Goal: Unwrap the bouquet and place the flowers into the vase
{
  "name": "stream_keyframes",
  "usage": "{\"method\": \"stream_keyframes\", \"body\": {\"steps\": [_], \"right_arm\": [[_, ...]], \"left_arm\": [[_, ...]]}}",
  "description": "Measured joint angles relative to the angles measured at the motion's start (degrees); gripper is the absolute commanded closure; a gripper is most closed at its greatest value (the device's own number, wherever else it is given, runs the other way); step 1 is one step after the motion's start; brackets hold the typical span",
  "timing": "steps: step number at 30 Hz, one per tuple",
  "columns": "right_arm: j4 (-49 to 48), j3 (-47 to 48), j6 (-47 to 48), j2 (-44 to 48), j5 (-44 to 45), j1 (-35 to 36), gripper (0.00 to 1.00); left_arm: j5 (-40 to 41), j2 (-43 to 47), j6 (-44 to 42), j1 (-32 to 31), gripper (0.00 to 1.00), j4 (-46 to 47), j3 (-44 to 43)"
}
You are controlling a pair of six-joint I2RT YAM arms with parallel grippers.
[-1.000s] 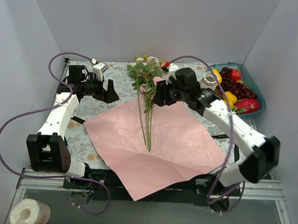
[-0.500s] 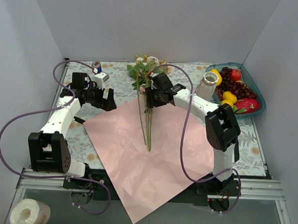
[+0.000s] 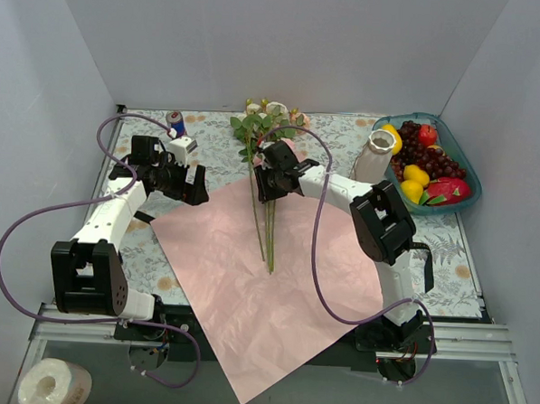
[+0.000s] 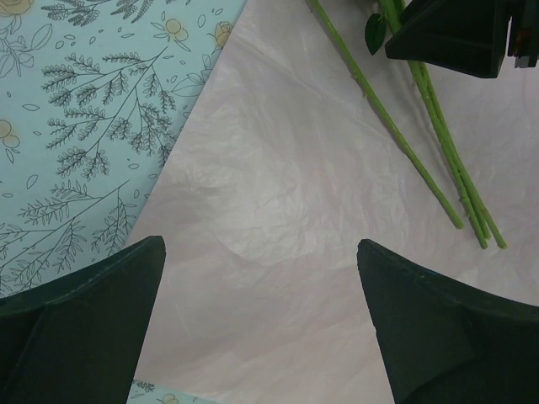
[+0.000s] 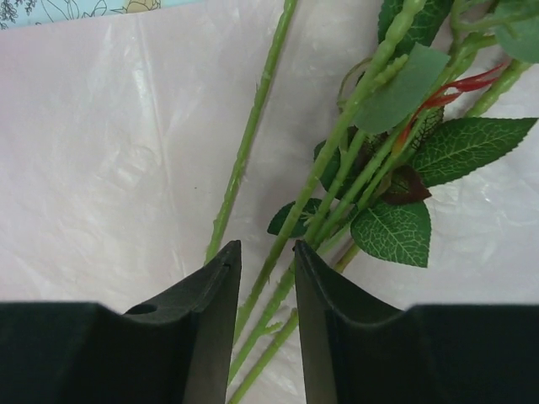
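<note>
The pink paper sheet (image 3: 293, 276) lies spread flat on the table. On it rest the flowers' green stems (image 3: 269, 229), with leaves and blooms (image 3: 267, 125) toward the back. My right gripper (image 3: 269, 186) is low over the stems just below the leaves. In the right wrist view its jaws (image 5: 265, 248) are open in a narrow gap that straddles a few stems (image 5: 333, 172). My left gripper (image 3: 197, 185) hovers wide open over the sheet's left corner (image 4: 278, 177), holding nothing (image 4: 259, 246). The whitish ribbed vase (image 3: 374, 158) stands upright at the right rear.
A teal bowl (image 3: 461, 150) piled with fruit sits at the back right beside the vase. A small blue-red can (image 3: 175, 122) stands at the back left. The floral tablecloth (image 4: 93, 126) shows left of the sheet. A paper roll (image 3: 54, 385) lies below the table's near edge.
The right arm has swung left and come down onto the stems, and its jaws have narrowed around them. The left gripper has stayed wide open, and has sunk a little.
</note>
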State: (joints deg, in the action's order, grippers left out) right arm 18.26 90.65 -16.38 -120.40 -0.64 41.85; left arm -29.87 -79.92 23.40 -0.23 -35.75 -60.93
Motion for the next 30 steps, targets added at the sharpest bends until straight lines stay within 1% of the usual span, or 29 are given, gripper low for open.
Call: {"method": "stream_keyframes", "body": {"steps": [2, 3, 6, 14, 15, 18, 25, 30], "right_arm": [[-0.5, 0.2, -0.1, -0.6, -0.2, 0.2, 0.68], [-0.6, 0.4, -0.2, -0.9, -0.2, 0.2, 0.71], [-1.2, 1.4, -0.5, -2.2, -0.5, 0.2, 0.75], [-1.7, 1.8, -1.1, -3.3, -0.6, 0.2, 0.76], [-1.7, 1.9, -1.2, -3.5, -0.6, 0.2, 0.84], [-1.7, 1.9, -1.4, -3.6, -0.6, 0.2, 0.99], [-1.6, 2.4, -1.2, -2.1, -0.9, 0.2, 0.99], [-1.7, 3.1, -0.5, 5.4, -1.5, 0.2, 0.99]], "left_arm": [[0.3, 0.4, -0.2, 0.0, 0.02, -0.1, 0.6], [0.5, 0.6, -0.3, 0.0, 0.02, -0.2, 0.7], [0.8, 1.7, -0.6, 0.0, 0.02, 0.0, 1.2], [1.0, 2.9, -0.9, 0.0, 0.02, 0.1, 2.3], [1.0, 2.9, -1.0, 0.0, 0.02, 0.1, 2.4], [1.0, 3.0, -1.0, 0.0, 0.02, 0.1, 2.4], [0.9, 4.1, -1.1, 0.0, 0.02, 0.2, 2.4], [0.8, 5.5, -1.5, 0.0, 0.02, 0.4, 3.3]]}}
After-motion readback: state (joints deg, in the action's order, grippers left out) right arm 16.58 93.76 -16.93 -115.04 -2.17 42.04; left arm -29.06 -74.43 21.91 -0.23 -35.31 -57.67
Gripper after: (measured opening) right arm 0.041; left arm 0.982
